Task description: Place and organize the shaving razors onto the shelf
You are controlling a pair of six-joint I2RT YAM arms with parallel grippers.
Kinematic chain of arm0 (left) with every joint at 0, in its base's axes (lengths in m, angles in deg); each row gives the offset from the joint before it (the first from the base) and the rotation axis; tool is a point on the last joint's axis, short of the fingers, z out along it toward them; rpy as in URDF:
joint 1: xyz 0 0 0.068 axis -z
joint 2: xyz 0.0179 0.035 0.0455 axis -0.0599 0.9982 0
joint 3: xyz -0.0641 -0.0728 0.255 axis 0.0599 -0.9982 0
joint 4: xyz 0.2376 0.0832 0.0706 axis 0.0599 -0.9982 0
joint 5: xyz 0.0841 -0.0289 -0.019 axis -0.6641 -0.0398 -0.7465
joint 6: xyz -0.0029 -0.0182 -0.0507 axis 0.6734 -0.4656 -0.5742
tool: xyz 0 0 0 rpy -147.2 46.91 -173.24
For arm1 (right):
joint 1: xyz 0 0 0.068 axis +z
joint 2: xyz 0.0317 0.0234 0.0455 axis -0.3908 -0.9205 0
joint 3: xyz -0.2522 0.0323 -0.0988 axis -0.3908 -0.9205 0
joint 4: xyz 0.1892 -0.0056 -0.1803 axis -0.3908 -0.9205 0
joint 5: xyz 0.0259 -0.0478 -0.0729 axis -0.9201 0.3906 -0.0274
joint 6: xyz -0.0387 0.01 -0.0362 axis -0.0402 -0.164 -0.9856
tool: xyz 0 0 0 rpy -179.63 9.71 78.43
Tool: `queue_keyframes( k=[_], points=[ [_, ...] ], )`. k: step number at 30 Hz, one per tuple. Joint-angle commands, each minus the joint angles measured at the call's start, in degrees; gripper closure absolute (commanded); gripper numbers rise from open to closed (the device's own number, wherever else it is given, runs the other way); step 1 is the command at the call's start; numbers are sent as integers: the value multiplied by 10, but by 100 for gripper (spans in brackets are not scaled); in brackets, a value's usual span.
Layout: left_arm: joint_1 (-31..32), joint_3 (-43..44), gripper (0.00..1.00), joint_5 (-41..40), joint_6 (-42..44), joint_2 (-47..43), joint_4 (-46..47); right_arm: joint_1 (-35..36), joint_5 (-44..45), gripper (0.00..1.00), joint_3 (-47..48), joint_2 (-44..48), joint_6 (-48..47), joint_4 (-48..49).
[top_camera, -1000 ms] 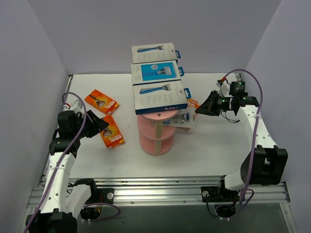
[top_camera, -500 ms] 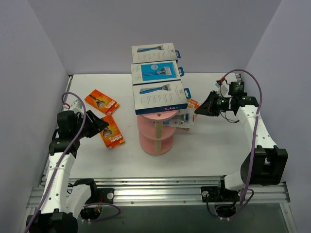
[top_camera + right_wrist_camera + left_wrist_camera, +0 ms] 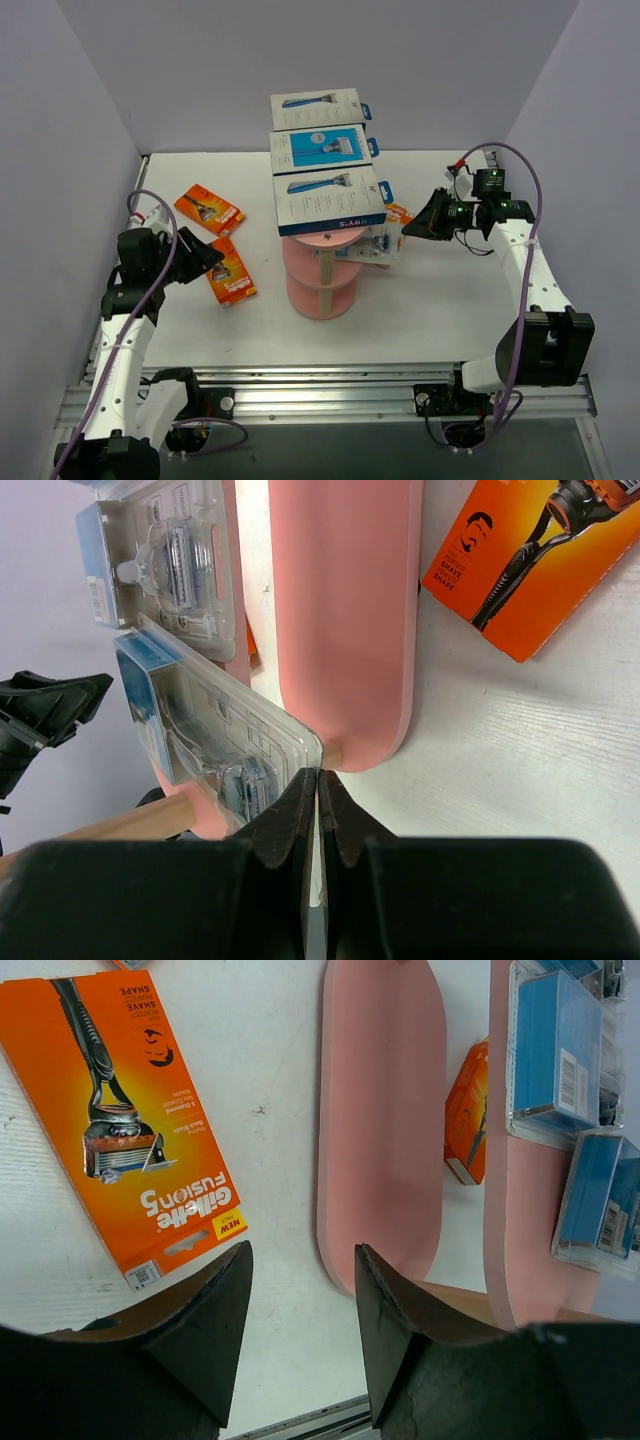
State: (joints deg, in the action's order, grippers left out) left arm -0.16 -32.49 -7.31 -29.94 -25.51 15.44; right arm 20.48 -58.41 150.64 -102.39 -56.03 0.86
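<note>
A clear blister pack (image 3: 215, 735) with a blue card insert rests on a tier of the pink shelf (image 3: 345, 610) below the oval top and sticks out over the rim on the right side. Its near corner lies just at the tips of the right gripper (image 3: 318, 785), whose fingers are pressed together. Whether they touch or nip that corner cannot be told. A second blister pack (image 3: 165, 565) lies beside the first on the same tier. An orange pack (image 3: 520, 550) lies flat on the table (image 3: 440, 300) beyond the shelf, near this gripper.

The right arm rises from its base at the near right. Its forearm reaches away from the base, and its wrist is turned left, so the gripper points sideways at the shelf at about mid-tier height.

Three white-and-blue boxes (image 3: 320, 150) lie flat in a row along the top tier, running away from the arms.

On the left, an orange Gillette pack (image 3: 130, 1130) lies face up on the table between the shelf and the left gripper (image 3: 300, 1290), just ahead of that gripper's left finger. The fingers stand spread with only bare table between them. Another orange card (image 3: 209, 209) lies farther back, touching the first.

The left arm stands at the near left, elbow raised, and its gripper hangs well above the table, aimed toward the shelf.
</note>
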Motion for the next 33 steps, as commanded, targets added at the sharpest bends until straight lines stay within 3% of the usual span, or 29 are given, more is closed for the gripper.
queue_keyframes(
  k=[1, 6, 10, 19, 28, 33],
  points=[
    [-5, 3, 46, 20, 1, -8, 41, 3, -4, 100, -3, 28, -6, -10],
    [-5, 12, 46, 36, -18, -10, 42, 0, -4, 100, -14, 38, 4, 1],
    [2, 3, 49, 78, -53, -15, 98, 0, -12, 100, -29, 40, 21, 23],
    [117, 36, 51, 14, -39, 17, 120, -2, -8, 76, -25, 41, 33, 36],
    [182, 46, 51, -17, -46, 67, 152, -3, -6, 75, -47, 48, 40, 58],
    [185, 46, 51, -34, -33, 60, 129, -7, 21, 65, -65, 66, 40, 56]
  ],
)
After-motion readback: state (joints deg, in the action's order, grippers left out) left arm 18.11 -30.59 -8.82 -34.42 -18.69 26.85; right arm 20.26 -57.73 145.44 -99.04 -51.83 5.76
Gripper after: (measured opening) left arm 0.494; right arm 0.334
